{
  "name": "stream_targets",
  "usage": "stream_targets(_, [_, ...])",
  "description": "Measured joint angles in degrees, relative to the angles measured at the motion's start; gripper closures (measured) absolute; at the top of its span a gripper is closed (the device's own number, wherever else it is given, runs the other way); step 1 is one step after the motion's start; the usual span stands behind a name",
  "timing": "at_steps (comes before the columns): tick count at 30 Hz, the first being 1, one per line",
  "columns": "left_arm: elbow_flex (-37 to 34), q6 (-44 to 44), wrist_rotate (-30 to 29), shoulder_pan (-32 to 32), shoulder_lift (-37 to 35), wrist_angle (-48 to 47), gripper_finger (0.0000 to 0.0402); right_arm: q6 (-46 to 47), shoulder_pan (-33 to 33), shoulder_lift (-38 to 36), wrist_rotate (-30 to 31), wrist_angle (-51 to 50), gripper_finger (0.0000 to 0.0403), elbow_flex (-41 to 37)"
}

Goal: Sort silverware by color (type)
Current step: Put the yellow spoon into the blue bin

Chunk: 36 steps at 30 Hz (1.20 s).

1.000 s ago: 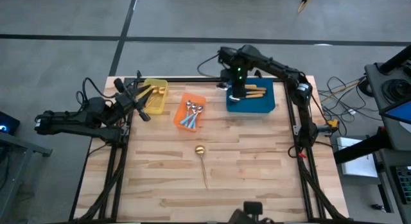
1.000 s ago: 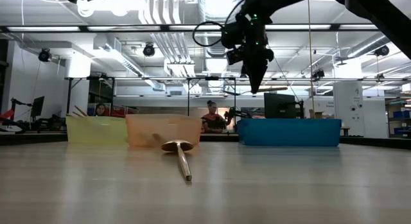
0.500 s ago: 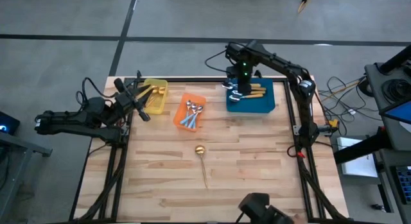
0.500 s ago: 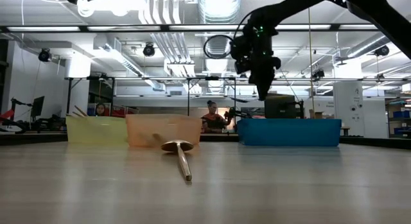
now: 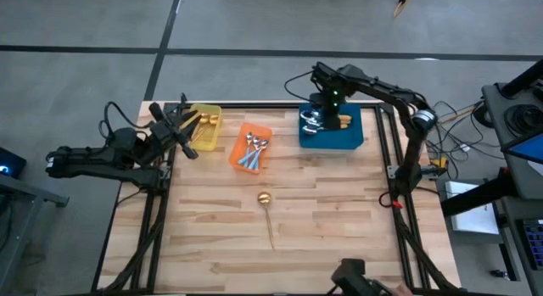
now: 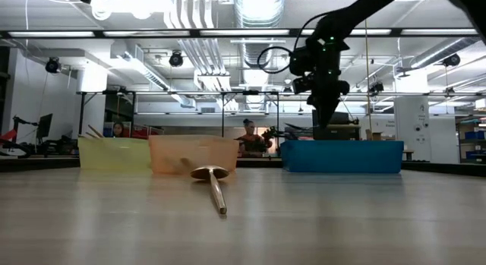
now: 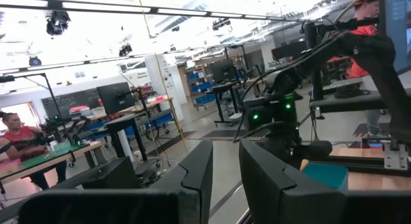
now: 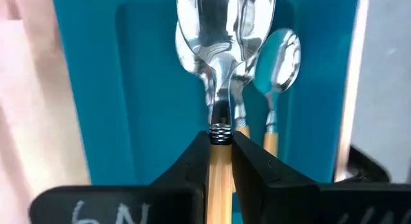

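My right gripper (image 5: pixel 325 120) hangs over the blue bin (image 5: pixel 348 136), fingers pointing down, shut on an orange-handled spoon (image 8: pixel 217 38). Under it in the bin lie other orange-handled spoons (image 8: pixel 277 54). One gold spoon (image 5: pixel 266 215) lies flat on the table's middle, its bowl toward the far edge. The orange bin (image 5: pixel 251 147) holds blue-handled spoons, and the yellow bin (image 5: pixel 204 126) holds gold ones. My left gripper (image 5: pixel 185 133) waits open beside the yellow bin, at the table's left edge. My right gripper pinches the spoon's orange handle (image 8: pixel 220 161) just behind the coiled neck, between its two fingers (image 8: pixel 252 176). The fingers come from above and stand across the handle. The silver bowl points left, above the spoons in the blue bin; whether it touches them cannot be told.
The three bins stand in a row along the far edge. In the low view the gold spoon (image 6: pixel 216 187) lies in front of the orange bin (image 6: pixel 194 153). Bare wood covers the near half of the table. People sit in the room beyond.
My right gripper has moved toward the table's right edge, from the blue bin's left wall to over its middle, and has sunk a little toward the bin, still holding the spoon. The left arm has kept still.
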Motion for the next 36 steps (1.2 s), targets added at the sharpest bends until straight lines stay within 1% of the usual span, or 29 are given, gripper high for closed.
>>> stream_targets(4, [0.0, 0.0, 0.0, 0.0, 0.0, 0.4, 0.0342, -1.9, 0.0, -4.8, 0.0, 8.1, 0.0371, -7.4])
stream_targets(7, [0.0, 0.7, 0.0, 0.0, 0.0, 0.5, 0.0342, -2.3, -0.3, -6.7, 0.0, 12.9, 0.0371, -11.5])
stream_targets(9, [0.0, 1.5, 0.0, 0.0, 0.0, 0.7, 0.0342, -2.3, -0.6, -7.1, 0.0, 14.4, 0.0371, -13.3])
stream_targets(14, [0.0, 3.9, 0.0, 0.0, 0.0, 2.1, 0.0342, -2.3, -1.6, -6.3, 0.0, 14.7, 0.0371, -15.8])
stream_targets(21, [0.0, 7.1, 0.0, 0.0, 0.0, 3.4, 0.0342, -1.6, -2.7, -4.5, 0.1, 14.7, 0.0371, -16.6])
stream_targets(28, [0.0, 7.5, 0.0, 0.0, 0.0, 3.4, 0.0342, -0.1, -2.7, -2.8, 0.0, 14.7, 0.0371, -16.6])
stream_targets(36, [0.0, 8.6, 0.0, 0.0, 0.0, 3.4, 0.0342, 0.0, -2.6, -2.7, 0.0, 14.7, 0.0371, -16.6])
